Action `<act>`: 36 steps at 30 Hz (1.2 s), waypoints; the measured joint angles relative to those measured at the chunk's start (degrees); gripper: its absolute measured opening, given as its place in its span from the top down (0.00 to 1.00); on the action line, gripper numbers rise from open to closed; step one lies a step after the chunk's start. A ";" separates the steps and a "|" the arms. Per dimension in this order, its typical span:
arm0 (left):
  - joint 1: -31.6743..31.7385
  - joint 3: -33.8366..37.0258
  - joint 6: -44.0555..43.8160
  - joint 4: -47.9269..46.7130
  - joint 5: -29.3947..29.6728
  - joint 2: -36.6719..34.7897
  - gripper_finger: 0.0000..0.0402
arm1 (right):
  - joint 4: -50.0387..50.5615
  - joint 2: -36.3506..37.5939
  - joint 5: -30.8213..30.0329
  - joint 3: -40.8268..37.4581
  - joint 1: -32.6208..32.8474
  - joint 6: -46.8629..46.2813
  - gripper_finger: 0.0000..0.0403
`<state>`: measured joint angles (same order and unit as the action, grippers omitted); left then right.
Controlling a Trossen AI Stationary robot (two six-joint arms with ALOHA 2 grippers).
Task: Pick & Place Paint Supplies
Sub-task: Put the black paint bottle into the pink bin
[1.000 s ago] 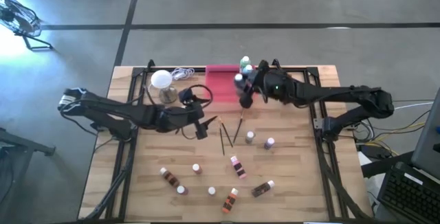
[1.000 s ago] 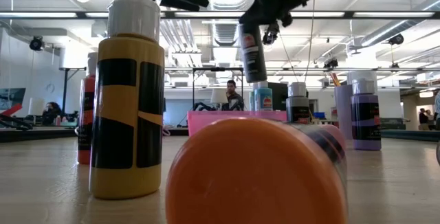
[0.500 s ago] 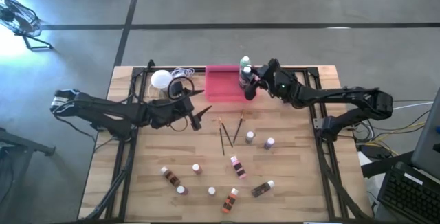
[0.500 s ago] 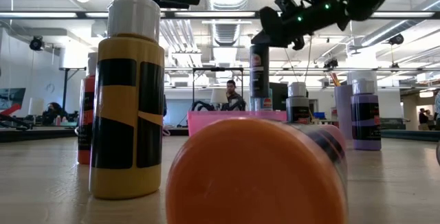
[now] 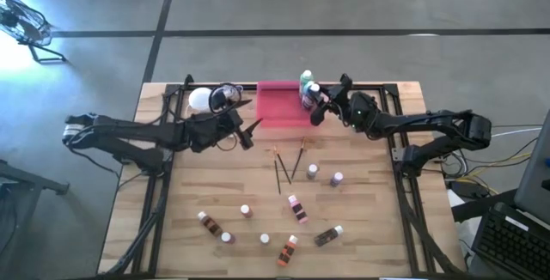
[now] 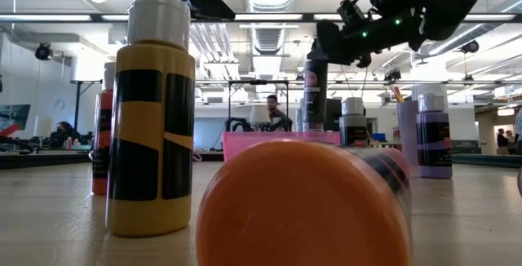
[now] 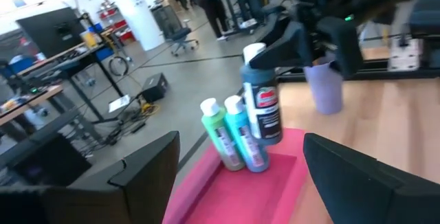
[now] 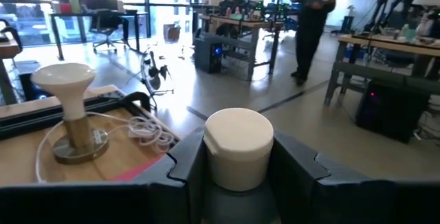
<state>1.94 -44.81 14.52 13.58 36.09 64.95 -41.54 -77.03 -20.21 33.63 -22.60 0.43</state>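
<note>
Wooden slatted table (image 5: 361, 220) on grey concrete floor. High view: right gripper (image 5: 320, 106) at far right corner of pink tray (image 5: 279, 108), pinching dark bottle (image 5: 313, 100) upright, just beside green bottle (image 5: 305, 80); left gripper (image 5: 244, 124) near tray's left edge, jaws spread, empty. Paintbrushes (image 5: 284, 167) and small bottles (image 5: 296, 207) scattered nearer.

Low view: dark bottle (image 6: 314, 95) vertical above tray wall.

Left wrist view: dark bottle (image 7: 262, 104) touching blue bottle (image 7: 240, 135); little room beside.

Right wrist view: white cap (image 8: 238, 147) clamped between fingers; globe lamp (image 8: 71, 114) beyond.

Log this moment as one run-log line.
right gripper: shut on dark bottle, above pink tray beside green bottle and teal bottle | left gripper: open, empty, near tray's left edge
</note>
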 joint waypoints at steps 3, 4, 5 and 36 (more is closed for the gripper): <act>2.32 0.33 -1.69 0.04 -0.02 0.02 0.22 | 0.01 0.00 0.07 -0.17 -0.81 -0.27 0.70; 3.06 0.70 -2.60 0.47 -0.18 0.02 0.22 | 0.03 0.00 0.10 -0.25 -1.00 -0.36 0.70; 3.83 1.22 -2.88 1.15 -0.53 0.02 0.22 | 0.04 0.00 0.12 -0.40 -1.07 -0.47 0.70; 8.98 4.34 -2.51 9.99 -2.20 0.06 0.22 | -7.58 -11.59 -0.88 -2.54 -1.04 -4.28 0.72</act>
<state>10.91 -40.47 12.01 23.57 33.89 65.01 -49.11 -88.62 -21.09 31.09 -23.64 -3.85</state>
